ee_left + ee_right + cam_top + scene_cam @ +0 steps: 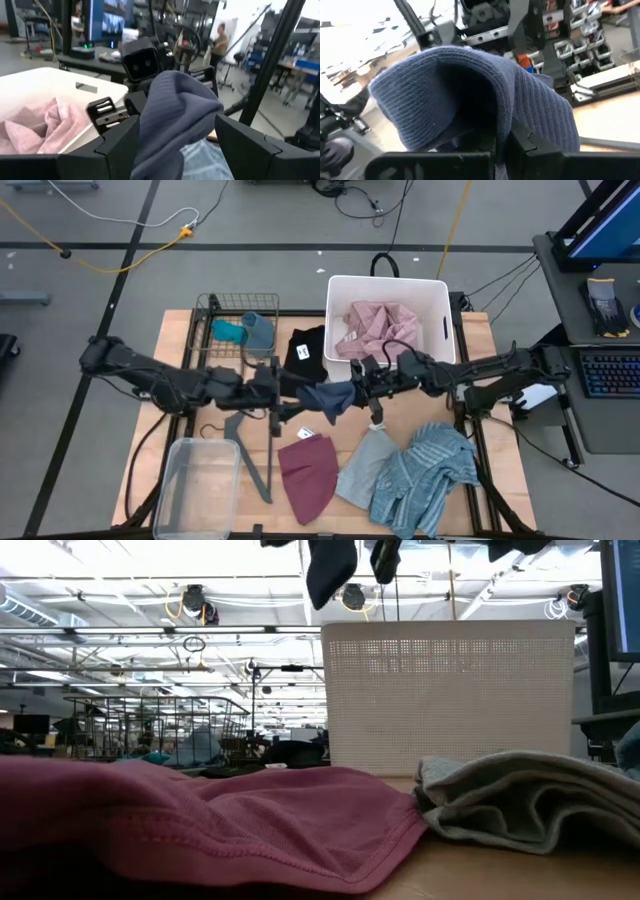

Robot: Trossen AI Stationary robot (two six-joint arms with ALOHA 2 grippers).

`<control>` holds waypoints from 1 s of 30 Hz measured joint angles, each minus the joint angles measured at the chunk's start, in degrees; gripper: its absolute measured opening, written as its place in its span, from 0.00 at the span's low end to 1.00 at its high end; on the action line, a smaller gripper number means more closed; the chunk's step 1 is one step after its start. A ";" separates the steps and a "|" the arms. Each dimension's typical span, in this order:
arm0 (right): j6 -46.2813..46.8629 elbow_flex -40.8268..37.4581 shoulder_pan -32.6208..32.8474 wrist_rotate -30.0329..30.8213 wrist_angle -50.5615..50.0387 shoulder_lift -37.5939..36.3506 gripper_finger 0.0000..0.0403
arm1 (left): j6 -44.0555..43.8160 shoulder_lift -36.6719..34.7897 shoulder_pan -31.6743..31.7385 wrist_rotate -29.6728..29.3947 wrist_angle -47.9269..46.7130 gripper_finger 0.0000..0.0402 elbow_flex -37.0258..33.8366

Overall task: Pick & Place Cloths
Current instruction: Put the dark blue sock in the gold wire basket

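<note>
Right end effector (pixel 362 388) clamped on ribbed dark blue cloth (pixel 328 400), drooping folded, left end effector (pixel 283 392) seemingly spread wide around it.

pink cloth (pixel 372 328) lies in the bin (pixel 436 292) — wire basket (pixel 215 308) to its left, striped garment (pixel 425 473) in front.

Mid-frame in the overhead view hangs a dark blue ribbed cloth (pixel 327 400). Upper right of centre sits a white bin (pixel 340 290) with a pink cloth (pixel 372 328) inside; a black cloth (pixel 305 356) lies beside it. Lower down: a maroon cloth (pixel 307 473), a pale grey-blue cloth (pixel 362 468), a blue striped cloth (pixel 425 475). A teal cloth (pixel 228 331) lies in the wire basket (pixel 205 305).
</note>
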 joint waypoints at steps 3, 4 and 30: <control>0.02 0.00 -0.80 -1.80 -0.23 0.00 0.00 | -0.29 2.10 0.82 0.92 -4.28 0.66 3.24; 0.00 0.00 -1.05 -2.19 -0.29 0.00 0.00 | -0.91 2.75 0.87 0.95 -5.32 0.66 4.19; -1.77 0.00 -4.48 -9.15 -3.25 0.55 0.00 | -6.41 10.85 9.60 13.94 -11.29 0.53 9.74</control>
